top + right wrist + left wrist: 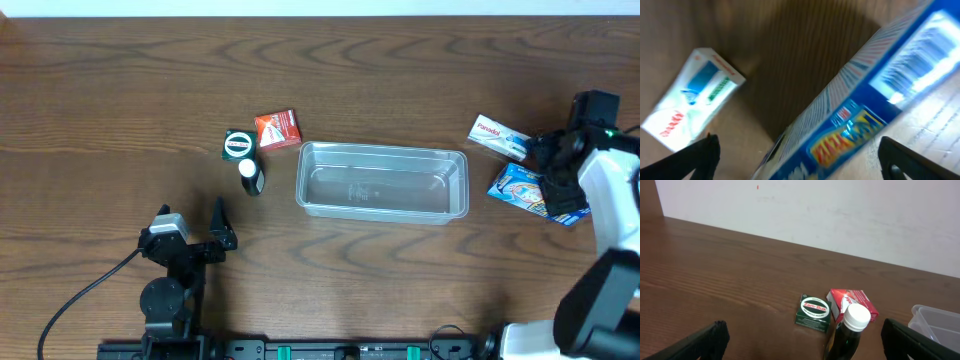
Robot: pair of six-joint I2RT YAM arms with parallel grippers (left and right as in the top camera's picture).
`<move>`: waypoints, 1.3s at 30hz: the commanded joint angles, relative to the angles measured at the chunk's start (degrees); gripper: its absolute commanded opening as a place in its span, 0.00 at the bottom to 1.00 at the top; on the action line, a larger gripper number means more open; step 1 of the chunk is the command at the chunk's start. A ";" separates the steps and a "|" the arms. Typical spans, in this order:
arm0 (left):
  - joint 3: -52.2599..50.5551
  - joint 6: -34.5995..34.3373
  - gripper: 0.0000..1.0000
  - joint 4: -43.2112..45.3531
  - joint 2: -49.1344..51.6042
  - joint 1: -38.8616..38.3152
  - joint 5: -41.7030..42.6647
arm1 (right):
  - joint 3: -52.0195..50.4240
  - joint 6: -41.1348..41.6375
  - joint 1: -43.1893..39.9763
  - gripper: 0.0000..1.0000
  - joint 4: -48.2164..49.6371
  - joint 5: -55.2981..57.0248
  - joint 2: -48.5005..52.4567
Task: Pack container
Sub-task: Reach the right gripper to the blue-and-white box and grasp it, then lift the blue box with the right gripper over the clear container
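While the left gripper is held well above the wooden table, short of and to the left of the container, its jaws stand wide apart with nothing between them, and they touch nothing. Its wrist camera looks out between the two dark fingers at three small things grouped just left of the container. These are a flat green box with a white oval label, a dark bottle with a white screw cap standing upright, and a glossy red carton behind it.

The container is clear, shallow plastic, rectangular with rounded corners and a raised rim, and it lies empty. It is well apart from both pairs of jaws, roughly midway between them.

To its right a white carton with red lettering lies flat, and just nearer lies a blue printed carton. The right gripper hovers over that blue carton with its jaws spread wide. The carton fills the gap slantwise in the blurred wrist view, and I cannot tell if the fingers touch it.
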 commanded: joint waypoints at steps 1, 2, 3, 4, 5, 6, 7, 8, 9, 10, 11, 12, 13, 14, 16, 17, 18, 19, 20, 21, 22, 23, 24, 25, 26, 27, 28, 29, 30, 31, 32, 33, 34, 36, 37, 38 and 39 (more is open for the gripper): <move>-1.09 0.98 0.98 -2.08 -0.33 0.35 -0.48 | -0.42 -2.43 -0.44 0.91 0.66 -1.73 3.21; -1.09 0.98 0.98 -2.08 -0.33 0.35 -0.48 | -0.42 -3.06 -0.44 0.82 0.79 -1.90 3.96; -1.09 0.98 0.98 -2.08 -0.33 0.35 -0.48 | -0.42 -4.07 -0.42 0.75 0.87 -2.08 4.76; -1.09 0.98 0.98 -2.08 -0.33 0.35 -0.48 | -0.42 -5.14 -0.42 0.68 0.85 -2.08 5.38; -1.09 0.98 0.98 -2.10 -0.33 0.35 -0.48 | -0.42 -6.38 -0.42 0.61 0.81 -2.05 5.79; -1.09 0.98 0.98 -2.10 -0.33 0.35 -0.48 | -0.42 -8.17 -0.42 0.56 0.81 -2.08 6.08; -1.09 0.98 0.98 -2.08 -0.33 0.35 -0.48 | -0.42 -10.27 -0.42 0.50 0.83 -2.03 6.21; -1.09 0.98 0.98 -2.10 -0.33 0.35 -0.48 | -0.42 -12.07 -0.42 0.44 0.85 -2.03 6.21; -1.09 0.98 0.98 -2.08 -0.33 0.35 -0.48 | -0.42 -13.77 -0.42 0.40 0.85 -1.97 6.19; -1.09 0.98 0.98 -2.08 -0.33 0.35 -0.48 | -0.42 -15.37 -0.42 0.38 0.87 -1.86 6.16; -1.09 0.98 0.98 -2.10 -0.33 0.35 -0.48 | -0.42 -16.63 -0.42 0.35 0.85 -1.79 6.16; -1.09 0.98 0.98 -2.10 -0.33 0.35 -0.48 | -0.42 -18.14 -0.42 0.31 0.83 -1.79 6.16; -1.09 0.98 0.98 -2.08 -0.33 0.35 -0.48 | -0.42 -19.21 -0.42 0.27 0.83 -1.84 6.16; -1.09 0.98 0.98 -2.10 -0.33 0.35 -0.48 | -0.42 -20.20 -0.42 0.23 0.79 -1.84 6.16; -1.09 0.98 0.98 -2.08 -0.33 0.35 -0.48 | -0.39 -22.16 -0.42 0.18 0.57 -1.81 6.16; -1.09 0.98 0.98 -2.10 -0.33 0.35 -0.48 | -0.39 -23.30 -0.42 0.16 0.42 -1.84 6.14; -1.09 0.98 0.98 -2.10 -0.33 0.35 -0.48 | -0.33 -24.28 -0.42 0.15 0.31 -1.84 6.12; -1.09 0.98 0.98 -2.10 -0.33 0.35 -0.48 | -0.24 -25.66 -0.42 0.15 0.09 -1.84 5.97; -1.09 0.98 0.98 -2.10 -0.33 0.35 -0.48 | -0.22 -26.75 -0.42 0.16 -0.13 -1.84 5.68; -1.09 0.98 0.98 -2.08 -0.33 0.35 -0.48 | -0.22 -27.65 -0.42 0.16 -0.39 -1.84 5.25; -1.09 0.98 0.98 -2.10 -0.33 0.35 -0.48 | -0.20 -28.41 -0.42 0.16 -0.74 -1.84 4.52; -1.09 0.98 0.98 -2.10 -0.33 0.35 -0.48 | -0.20 -29.31 -0.42 0.16 -1.09 -1.84 3.48; -1.09 0.98 0.98 -2.08 -0.33 0.35 -0.48 | -0.20 -29.77 -0.42 0.16 -1.33 -1.84 2.56; -1.09 0.98 0.98 -2.08 -0.33 0.35 -0.48 | -0.17 -30.36 -0.42 0.17 -1.51 -1.84 1.29; -1.09 0.98 0.98 -2.08 -0.33 0.35 -0.48 | -0.17 -30.93 -0.42 0.17 -1.57 -1.86 -0.24; -1.09 0.98 0.98 -2.10 -0.33 0.35 -0.48 | -0.17 -31.45 -0.42 0.18 -1.60 -2.03 -1.70; -1.09 0.98 0.98 -2.08 -0.33 0.35 -0.48 | -0.15 -32.28 -0.42 0.18 -1.62 -2.40 -3.58; -1.09 0.98 0.98 -2.08 -0.33 0.35 -0.48 | -0.15 -32.87 -0.42 0.19 -1.68 -2.82 -5.29; -1.09 0.98 0.98 -2.10 -0.33 0.35 -0.48 | -0.13 -33.62 -0.42 0.19 -1.73 -3.52 -7.32; -1.09 0.98 0.98 -2.08 -0.33 0.35 -0.48 | -0.13 -34.27 -0.42 0.19 -1.77 -4.33 -9.27; -1.09 0.98 0.98 -2.08 -0.33 0.35 -0.48 | -0.13 -35.04 -0.42 0.20 -1.84 -5.88 -11.91; -1.09 0.98 0.98 -2.08 -0.33 0.35 -0.48 | -0.13 -35.43 -0.42 0.20 -1.97 -6.88 -13.62; -1.09 0.98 0.98 -2.10 -0.33 0.35 -0.48 | -0.13 -35.54 -0.39 0.20 -2.10 -8.20 -15.96; -1.09 0.98 0.98 -2.08 -0.33 0.35 -0.48 | -0.13 -36.46 -0.39 0.20 -2.12 -12.79 -20.28; -1.09 0.98 0.98 -2.08 -0.33 0.35 -0.48 | -0.13 -37.18 -0.35 0.20 -2.03 -15.85 -22.53; -1.09 0.98 0.98 -2.10 -0.33 0.35 -0.48 | -0.13 -37.20 -0.17 0.20 -2.12 -18.43 -24.61; -1.09 0.98 0.98 -2.08 -0.33 0.35 -0.48 | -0.13 -37.20 0.13 0.20 -2.21 -20.39 -26.32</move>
